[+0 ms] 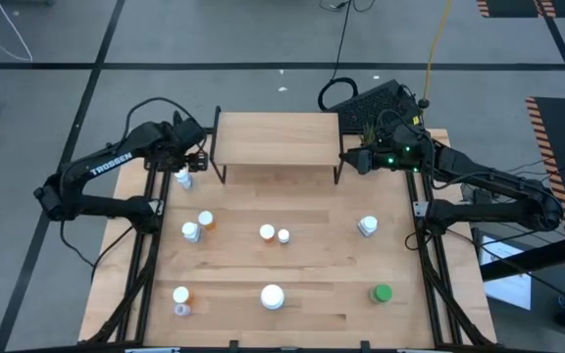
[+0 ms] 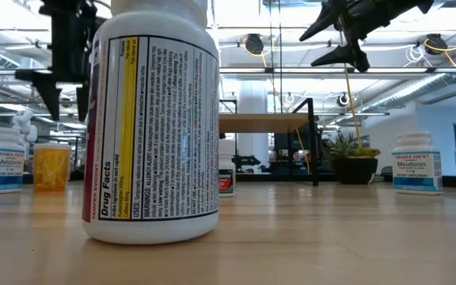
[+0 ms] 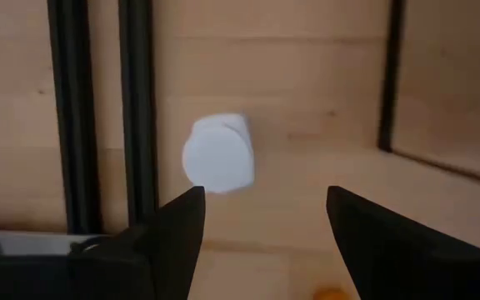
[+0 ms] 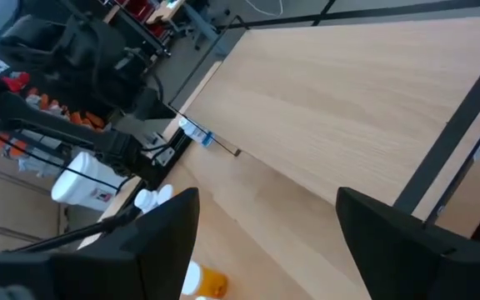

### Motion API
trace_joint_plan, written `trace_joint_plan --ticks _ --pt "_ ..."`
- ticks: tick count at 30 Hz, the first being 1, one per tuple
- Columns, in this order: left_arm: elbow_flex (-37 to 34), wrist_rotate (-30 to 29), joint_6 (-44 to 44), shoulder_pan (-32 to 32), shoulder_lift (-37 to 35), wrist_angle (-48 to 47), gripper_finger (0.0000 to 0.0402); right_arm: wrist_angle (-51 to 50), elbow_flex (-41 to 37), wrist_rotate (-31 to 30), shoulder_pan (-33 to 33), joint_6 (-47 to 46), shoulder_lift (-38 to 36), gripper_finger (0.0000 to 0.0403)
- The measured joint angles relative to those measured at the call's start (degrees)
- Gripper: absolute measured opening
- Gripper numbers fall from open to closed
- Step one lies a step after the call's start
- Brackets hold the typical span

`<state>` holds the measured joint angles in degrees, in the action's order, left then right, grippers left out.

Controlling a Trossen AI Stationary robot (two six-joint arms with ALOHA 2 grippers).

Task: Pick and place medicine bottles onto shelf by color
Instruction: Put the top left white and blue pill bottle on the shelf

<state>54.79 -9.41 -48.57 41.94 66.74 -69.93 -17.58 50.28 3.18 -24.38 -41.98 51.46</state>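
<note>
The light-wood shelf point(image 1: 278, 137) stands on black legs at the table's far side. Several white-capped bottles stand on the table, among them a large white one point(image 1: 272, 296) point(image 2: 153, 119), a green-capped one point(image 1: 382, 293) and orange ones point(image 1: 206, 220). My left gripper point(image 1: 190, 159) point(image 3: 265, 225) hangs open, pointing down, just above a white-capped bottle point(image 1: 183, 178) point(image 3: 217, 154) that stands left of the shelf's left legs. My right gripper point(image 1: 353, 159) point(image 4: 265, 225) is open beside the shelf's right end, raised above the table point(image 2: 319, 47).
Two bottles point(image 1: 267, 232) stand mid-table, one point(image 1: 367, 226) at the right, two point(image 1: 180, 294) near the left front corner. A potted plant point(image 2: 353, 158) sits beyond the shelf's right leg. The black table frame rails point(image 3: 136, 108) run close to the left bottle.
</note>
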Motion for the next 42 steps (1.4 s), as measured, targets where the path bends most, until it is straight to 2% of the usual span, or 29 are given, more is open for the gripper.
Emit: trace_joint_plan --ticks 7,13,20,30,33,39,42 --pt "-6.4 -1.3 -3.6 4.2 0.0 9.2 0.0255 -0.5 0.0 0.3 0.0 -0.6 0.0 0.0279" --pt "-7.9 -4.4 -2.7 6.1 0.0 9.6 0.0255 -1.1 0.0 5.8 0.2 -3.3 0.0 0.0279" --pt "-12.1 -2.0 -2.7 7.3 0.0 10.8 0.0255 -1.2 0.0 6.0 0.1 -3.9 0.0 0.0279" --pt "-15.8 -0.6 3.7 7.3 0.0 19.0 0.0253 -0.6 0.0 6.0 -0.7 -4.5 0.0 0.0279" --pt "-15.8 -0.6 4.5 7.3 0.0 18.4 0.0236 -0.6 0.0 5.9 -1.2 -5.3 0.0 0.0279" --pt "-15.8 -0.3 7.2 7.3 0.0 19.0 0.0175 -0.6 0.0 5.9 -1.9 -5.4 0.0 0.0279" --pt "-15.5 1.8 9.2 7.3 0.0 18.7 0.0169 -0.6 0.0 5.9 -1.9 -5.6 0.0 0.0279"
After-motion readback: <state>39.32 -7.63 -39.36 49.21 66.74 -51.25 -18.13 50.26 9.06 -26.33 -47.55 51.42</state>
